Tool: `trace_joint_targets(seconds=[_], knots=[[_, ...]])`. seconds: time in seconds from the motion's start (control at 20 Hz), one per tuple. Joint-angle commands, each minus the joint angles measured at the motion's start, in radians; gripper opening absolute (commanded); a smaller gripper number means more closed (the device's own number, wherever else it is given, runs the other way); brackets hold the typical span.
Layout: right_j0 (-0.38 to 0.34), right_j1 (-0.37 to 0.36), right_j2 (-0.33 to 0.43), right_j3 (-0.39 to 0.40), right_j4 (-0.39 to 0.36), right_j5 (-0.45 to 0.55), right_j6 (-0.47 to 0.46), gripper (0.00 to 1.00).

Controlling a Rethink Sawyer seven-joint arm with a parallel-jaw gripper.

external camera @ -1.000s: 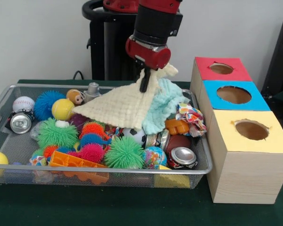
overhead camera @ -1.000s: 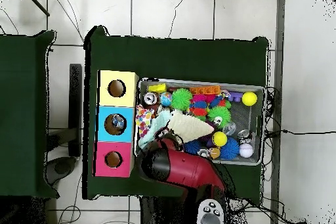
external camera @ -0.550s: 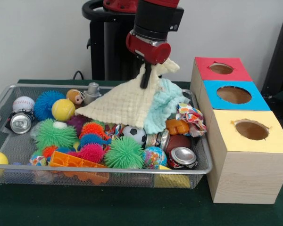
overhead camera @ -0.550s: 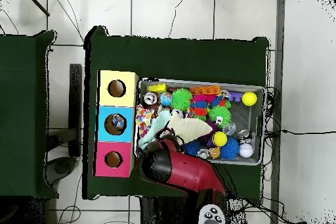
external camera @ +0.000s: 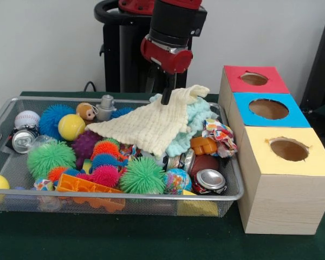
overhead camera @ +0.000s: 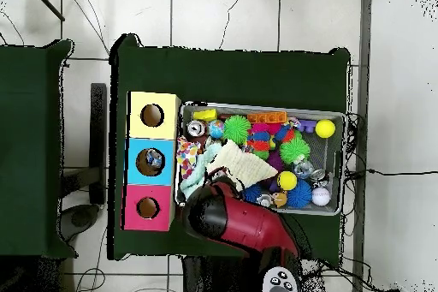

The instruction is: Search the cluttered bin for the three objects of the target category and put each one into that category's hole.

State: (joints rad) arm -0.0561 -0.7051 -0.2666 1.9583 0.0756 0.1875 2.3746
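Gripper [external camera: 166,98] is open at the cream cloth [external camera: 146,125], no longer holding 1 edge raised above the bin [external camera: 5,114]. The teal cloth [external camera: 197,122] lies beneath it, beside the 3-hole box [external camera: 284,179].

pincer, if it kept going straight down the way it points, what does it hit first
The cream cloth: the pincer points down with its tip already at the cloth's edge. Below that lies the light blue cloth, though depth is hard to judge.
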Motion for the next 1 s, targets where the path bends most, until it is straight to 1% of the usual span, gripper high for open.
trace_joint_targets(seconds=[0.05,0.2,0.35,0.55,0.7,0.85,1.0], knots=[[-0.047,0.034,0.028,-0.037,0.014,-0.027,0.11,1.0],[-0.115,0.036,0.057,-0.047,-0.018,-0.059,0.068,1.0],[-0.182,0.025,0.076,-0.063,-0.057,-0.062,0.014,1.0],[-0.251,0.014,0.108,-0.073,-0.104,-0.066,-0.032,1.0],[-0.314,0.036,0.157,-0.082,-0.143,-0.099,-0.046,1.0],[-0.363,0.064,0.196,-0.103,-0.179,-0.129,-0.045,1.0],[-0.42,0.105,0.246,-0.143,-0.215,-0.164,-0.041,1.0]])
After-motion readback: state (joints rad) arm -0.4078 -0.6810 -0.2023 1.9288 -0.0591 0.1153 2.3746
